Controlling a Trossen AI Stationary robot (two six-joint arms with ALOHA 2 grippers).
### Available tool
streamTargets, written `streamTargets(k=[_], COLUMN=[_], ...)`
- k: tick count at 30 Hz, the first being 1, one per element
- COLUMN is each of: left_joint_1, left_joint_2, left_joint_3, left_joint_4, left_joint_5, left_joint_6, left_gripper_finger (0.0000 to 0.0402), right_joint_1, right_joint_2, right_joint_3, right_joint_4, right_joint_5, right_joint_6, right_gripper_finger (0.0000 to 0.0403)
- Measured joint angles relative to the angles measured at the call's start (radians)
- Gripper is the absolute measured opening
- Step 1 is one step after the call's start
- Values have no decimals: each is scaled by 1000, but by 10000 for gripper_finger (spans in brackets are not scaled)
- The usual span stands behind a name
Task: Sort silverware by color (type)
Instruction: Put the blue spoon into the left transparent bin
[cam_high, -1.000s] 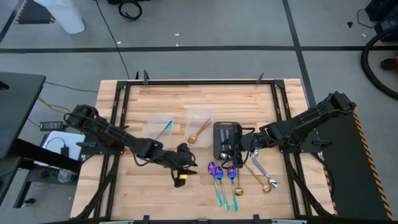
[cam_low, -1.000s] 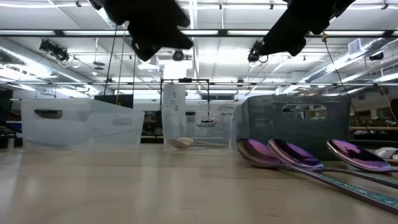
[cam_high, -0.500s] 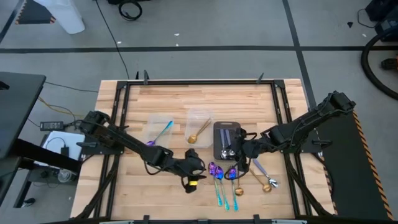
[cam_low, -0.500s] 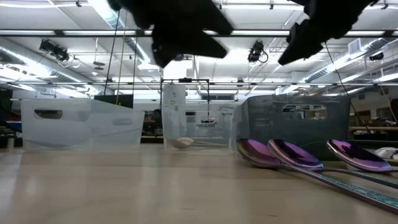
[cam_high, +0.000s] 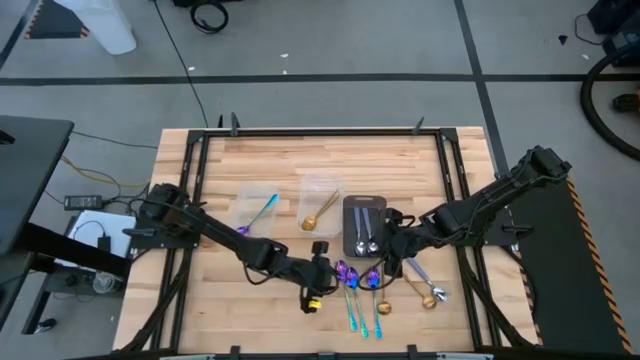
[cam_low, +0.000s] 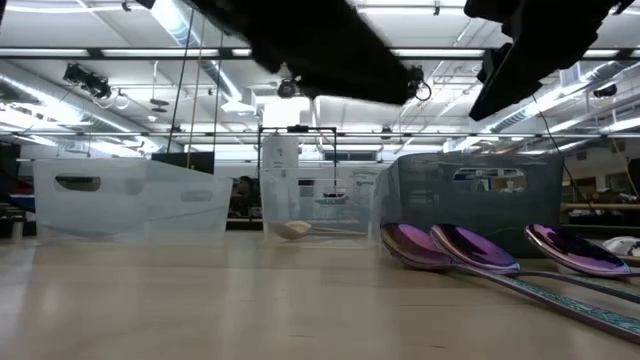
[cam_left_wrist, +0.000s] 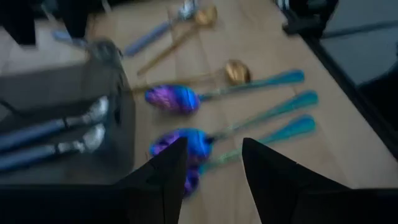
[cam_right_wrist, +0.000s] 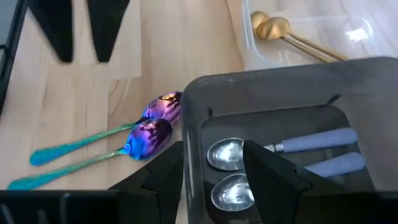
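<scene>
Looks roughly half done: three purple spoons (cam_high: 352, 283), two gold ones (cam_high: 382, 297) and a silver one (cam_high: 425, 280) lie loose near the front edge. Left gripper (cam_high: 325, 272) hovers spread and empty beside them, right gripper (cam_high: 388, 243) likewise over the grey tray (cam_high: 364, 203). Farther back, silver spoons (cam_high: 366, 236) sit in that tray, two gold spoons (cam_high: 320, 213) and one purple spoon (cam_high: 258, 213) in the clear tubs (cam_high: 322, 184).

The wooden table (cam_high: 270, 160) carries two clear tubs (cam_high: 254, 208) (cam_high: 320, 200) and a dark tray (cam_high: 364, 224) in a row. Nearer the front edge lie three purple spoons (cam_high: 349, 283) side by side — a gold spoon (cam_high: 385, 300) beside them — plus what seem a silver (cam_high: 424, 279) and another gold one (cam_high: 415, 291).
</scene>
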Motion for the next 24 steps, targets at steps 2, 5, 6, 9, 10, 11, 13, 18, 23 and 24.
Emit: streamTargets(k=[2,5,6,9,10,11,13,18,23,24], left_joint_1=[12,22,26,42,50,59,75,88,89,91], left_joint_2=[16,44,47,59,60,61,61,61,87,94], left_joint_3=[4,2,0,2,2,5,20,97,181,198], left_joint_4=[18,29,16,50,48,43,23,-115,-236,-250], left_joint_5=[10,49,59,127,159,193,235,280,303,313], left_joint_6=[32,83,99,94,77,64,40,53,108,119], left_gripper_finger=[162,162,162,162,162,162,162,162,162,162], right_joint_1=[0,1,2,7,8,9,8,21,38,40], right_joint_2=[0,0,0,0,0,0,0,0,0,-2], right_joint_3=[0,0,0,0,0,0,0,0,0,0], right_joint_4=[-5,-9,-12,-18,-18,-19,-32,-53,-79,-93], right_joint_5=[0,-2,-2,-6,-12,-24,-45,-56,-55,-56], right_joint_6=[28,55,61,77,87,97,120,180,218,227], right_gripper_finger=[176,176,176,176,176,176,176,176,176,176])
